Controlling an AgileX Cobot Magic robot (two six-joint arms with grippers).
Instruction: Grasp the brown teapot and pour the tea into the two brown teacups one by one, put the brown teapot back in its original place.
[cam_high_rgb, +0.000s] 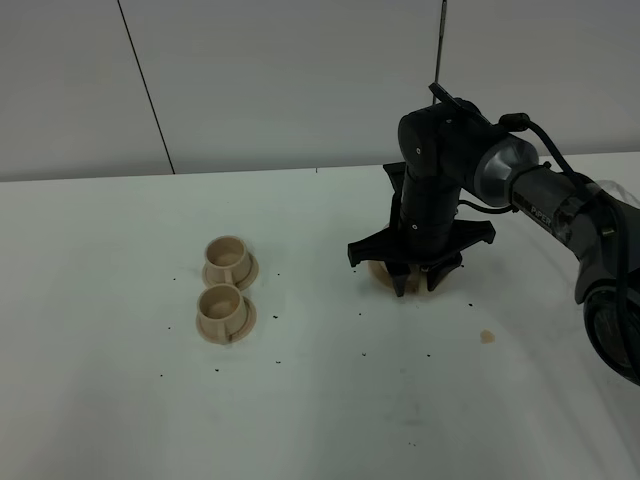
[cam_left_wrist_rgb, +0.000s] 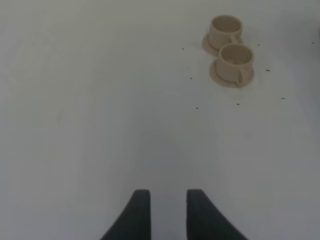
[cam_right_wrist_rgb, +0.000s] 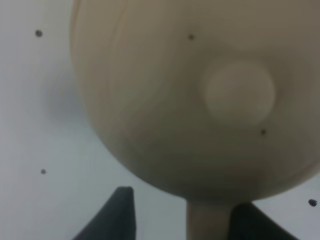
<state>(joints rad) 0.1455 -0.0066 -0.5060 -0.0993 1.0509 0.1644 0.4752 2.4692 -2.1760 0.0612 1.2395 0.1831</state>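
Note:
The brown teapot (cam_right_wrist_rgb: 200, 100) fills the right wrist view, with its round lid knob (cam_right_wrist_rgb: 240, 92) facing the camera. My right gripper (cam_right_wrist_rgb: 185, 215) stands over it, open, its fingers either side of the loop handle (cam_right_wrist_rgb: 207, 222). The handle lies close to one finger, with a gap to the other. In the high view the right gripper (cam_high_rgb: 418, 285) points down and hides the pot except for a tan sliver (cam_high_rgb: 377, 272). The two brown teacups (cam_high_rgb: 228, 255) (cam_high_rgb: 221, 305) stand on their saucers to the left, one behind the other. The left gripper (cam_left_wrist_rgb: 168, 192) hovers over bare table, narrowly open, far from the teacups (cam_left_wrist_rgb: 226, 30) (cam_left_wrist_rgb: 235, 59).
The white table (cam_high_rgb: 320, 400) carries scattered dark specks. A small tan crumb (cam_high_rgb: 487, 336) lies right of the gripper. The right arm (cam_high_rgb: 560, 205) reaches in from the right edge. A pale wall runs behind the table.

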